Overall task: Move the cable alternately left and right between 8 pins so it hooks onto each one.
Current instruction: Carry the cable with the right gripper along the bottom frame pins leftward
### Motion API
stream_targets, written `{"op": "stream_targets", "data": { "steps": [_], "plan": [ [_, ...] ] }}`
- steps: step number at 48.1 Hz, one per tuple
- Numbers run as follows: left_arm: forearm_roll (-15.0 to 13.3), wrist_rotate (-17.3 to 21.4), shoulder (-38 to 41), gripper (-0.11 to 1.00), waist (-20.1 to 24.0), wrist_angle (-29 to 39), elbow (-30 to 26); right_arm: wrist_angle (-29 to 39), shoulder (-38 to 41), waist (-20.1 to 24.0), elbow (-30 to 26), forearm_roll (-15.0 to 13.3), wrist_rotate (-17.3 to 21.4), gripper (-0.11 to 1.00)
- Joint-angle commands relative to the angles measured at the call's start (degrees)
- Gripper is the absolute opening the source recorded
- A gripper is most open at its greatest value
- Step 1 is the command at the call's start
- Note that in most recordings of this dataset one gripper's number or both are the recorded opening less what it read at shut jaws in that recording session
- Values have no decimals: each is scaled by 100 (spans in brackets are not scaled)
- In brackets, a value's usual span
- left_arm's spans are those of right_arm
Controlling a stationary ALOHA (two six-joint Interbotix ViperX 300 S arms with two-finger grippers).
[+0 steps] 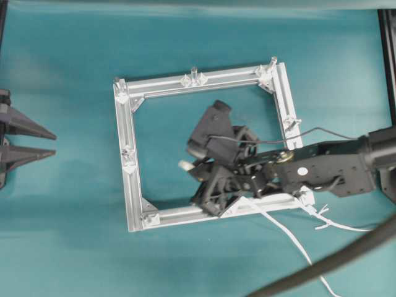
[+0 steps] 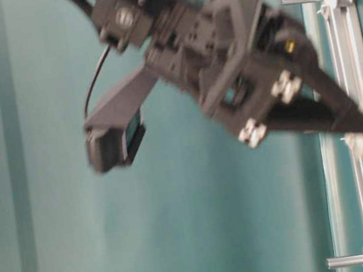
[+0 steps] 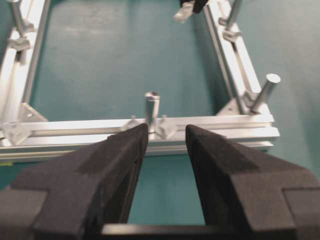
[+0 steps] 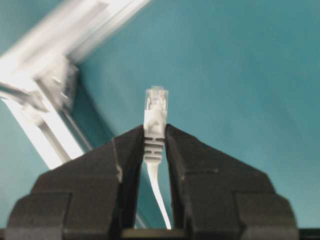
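White flat cable (image 1: 291, 238) with clear-tipped rectangular plug (image 4: 155, 112) — plug end clamped between the black jaws of the right gripper (image 4: 154, 142), held above the teal mat inside the square aluminium frame (image 1: 127, 133). Cord trails over the frame's near bar by the lower right corner, off toward the table edge. Short silvery upright pins (image 1: 193, 75) on the bars: no clear hooking seen — threading judged barely begun. Left gripper (image 3: 165, 137): jaws apart, empty, outside the frame.

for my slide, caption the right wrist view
Right pincer shut on the cable just behind its plug, beside a corner of the aluminium frame.
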Motion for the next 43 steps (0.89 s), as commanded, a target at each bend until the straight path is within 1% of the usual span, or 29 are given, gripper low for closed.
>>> {"op": "stream_targets", "data": {
  "steps": [1, 6, 10, 14, 22, 26, 30, 39, 43],
  "plan": [
    [26, 62, 35, 45, -237, -26, -105, -123, 0, 35, -255, -26, -97, 15],
    [26, 105, 35, 44, -527, -26, -97, -308, 79, 97, -299, -18, -237, 15],
    [26, 105, 35, 44, -659, -26, -88, -396, 114, 167, -299, -18, -325, 15],
    [26, 105, 35, 44, -668, -18, -88, -457, 149, 255, -308, -18, -466, 15],
    [26, 70, 35, 44, -659, -18, -105, -606, 264, 510, -308, -18, -1134, 15],
    [26, 62, 35, 44, -668, -18, -114, -650, 299, 598, -334, -18, -1406, 15],
    [26, 70, 35, 44, -668, -18, -105, -642, 325, 677, -413, -18, -1564, 15],
    [26, 70, 35, 44, -659, -26, -70, -668, 519, 870, -712, -44, -1696, 15],
    [26, 70, 35, 44, -659, -18, -70, -668, 650, 1020, -888, -44, -1934, 15]
  ]
}}
